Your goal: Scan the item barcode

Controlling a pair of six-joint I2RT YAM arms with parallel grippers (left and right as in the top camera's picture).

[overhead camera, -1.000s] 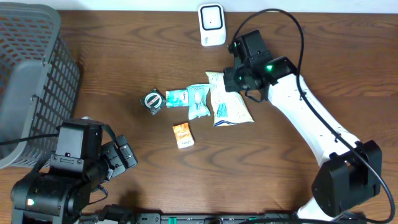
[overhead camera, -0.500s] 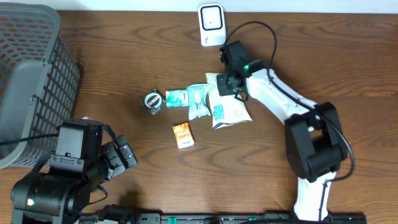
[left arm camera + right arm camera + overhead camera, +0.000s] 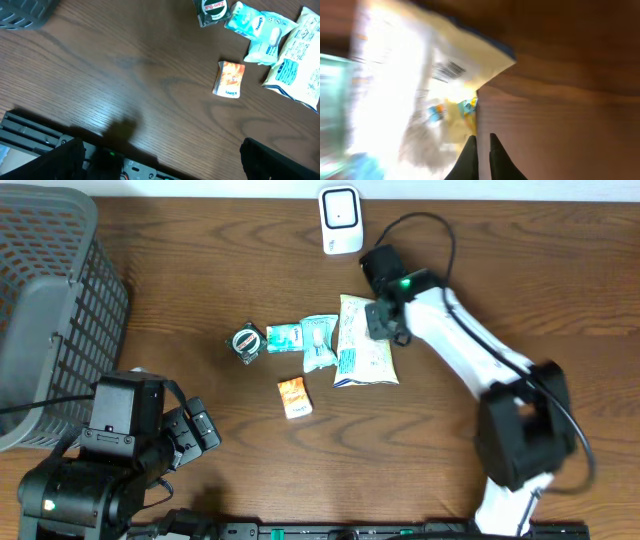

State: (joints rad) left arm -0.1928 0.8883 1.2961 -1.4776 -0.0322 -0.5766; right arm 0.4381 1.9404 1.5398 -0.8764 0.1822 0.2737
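Note:
The white scanner stands at the table's far edge. A white and blue snack packet lies flat just below it, also seen at the right of the left wrist view. My right gripper is shut, its tips moving above the packet's right edge with bare table showing in the narrow slit between them. A barcode shows on the packet, blurred. My left gripper stands open at the near left, nothing between its fingers.
Two teal packets, a round black tin and a small orange packet lie left of the snack packet. A grey mesh basket fills the far left. A rail runs along the near edge.
The right arm swung and its gripper shifted slightly right along the packet's top right. The snack packet turned more upright and slid a little left. The left arm has not moved.

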